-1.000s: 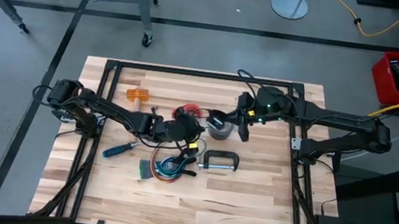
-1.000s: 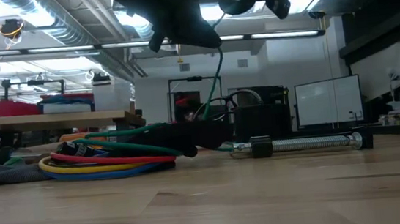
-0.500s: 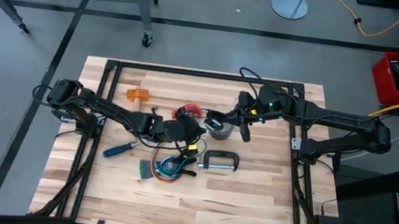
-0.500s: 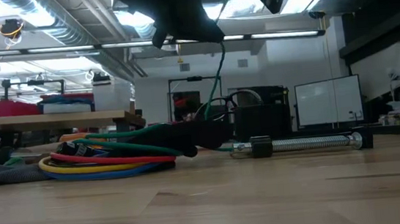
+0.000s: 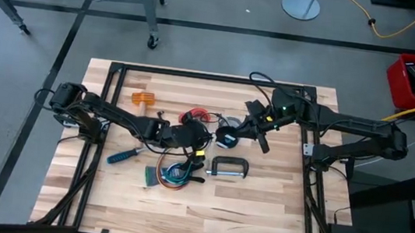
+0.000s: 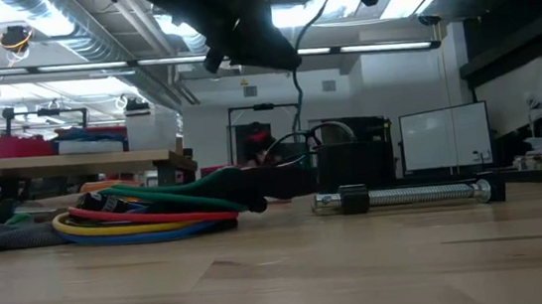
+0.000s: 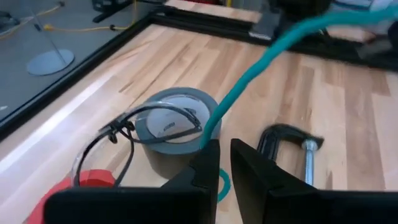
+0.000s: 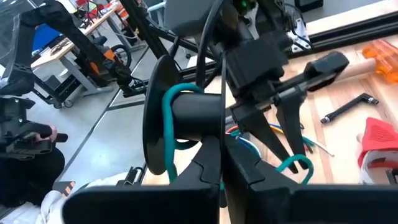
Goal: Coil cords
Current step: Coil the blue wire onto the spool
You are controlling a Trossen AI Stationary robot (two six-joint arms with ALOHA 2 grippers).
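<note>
A teal-green cord [image 7: 249,68] runs from my left gripper [image 7: 224,163] up to a black spool [image 8: 186,115], where it is wound around the hub. My left gripper [image 5: 198,144] is slightly open by that cord over the table's middle. My right gripper [image 8: 214,171] is shut on the spool, raised above a grey tape roll [image 7: 177,127]. A thin dark cord [image 7: 134,124] lies looped over the roll and leads toward a red piece [image 7: 87,182]. The multicoloured bundle [image 5: 173,174] lies coiled on the table [image 6: 148,219]. My left gripper has the teal-green cord [image 7: 213,138] loose at its parted fingertips, a single strand. The cord rises from the fingers in a nearly straight line toward the spool, clear of the table. My right gripper holds the black spool by the hub side nearest the wrist [image 8: 208,134], between its two fingers. The fingers hide the exact place. The spool is lifted clear, with its axis lying across the fingers.
A metal C-clamp [image 5: 229,167] lies near the middle, right of the bundle. A blue-handled tool [image 5: 121,154] and an orange piece [image 5: 141,98] lie on the left. A black frame [image 5: 212,78] borders the table top. Bare wood shows along the near edge.
My right gripper has risen with the spool and turned about, so the grey roll below shows less from above. The green cord between the two grippers has been drawn straighter. My left gripper has stayed in place, its fingers now slightly parted by the cord.
</note>
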